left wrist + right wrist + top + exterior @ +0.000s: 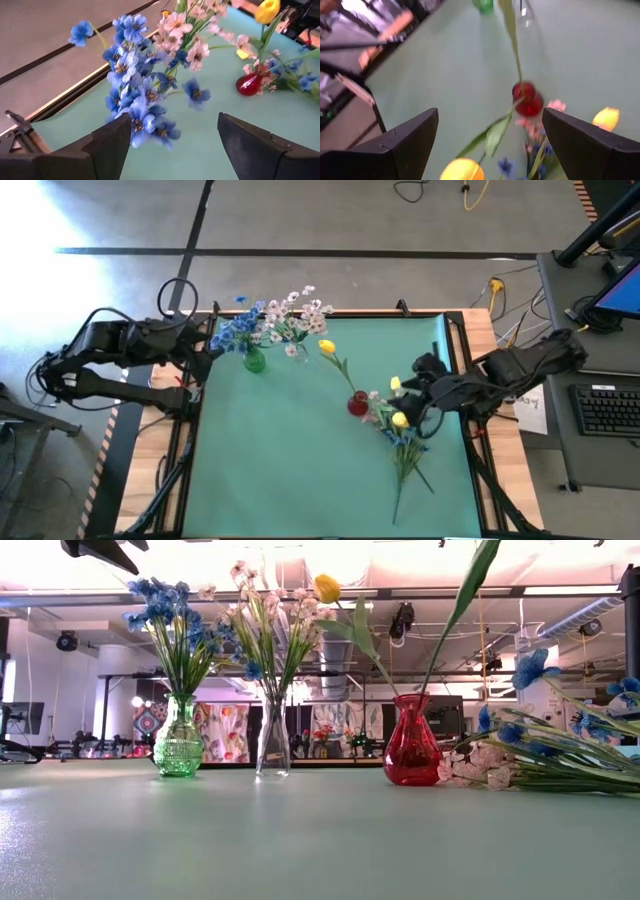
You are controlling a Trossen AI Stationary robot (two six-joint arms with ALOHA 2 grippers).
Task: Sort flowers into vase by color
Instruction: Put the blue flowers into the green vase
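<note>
Right hand (418, 406) seemingly hides loose flowers (405, 442).

One camera hangs above me and looks straight down on my whole desk (300, 450). Another sits at desk-top level, facing level across it into the room. The camera on my left wrist looks past my left hand (167, 145), close on the blue flowers. My right wrist camera looks down from higher up. All four catch the red vase (358, 404), near three o'clock of the desk's centre from above.
</note>
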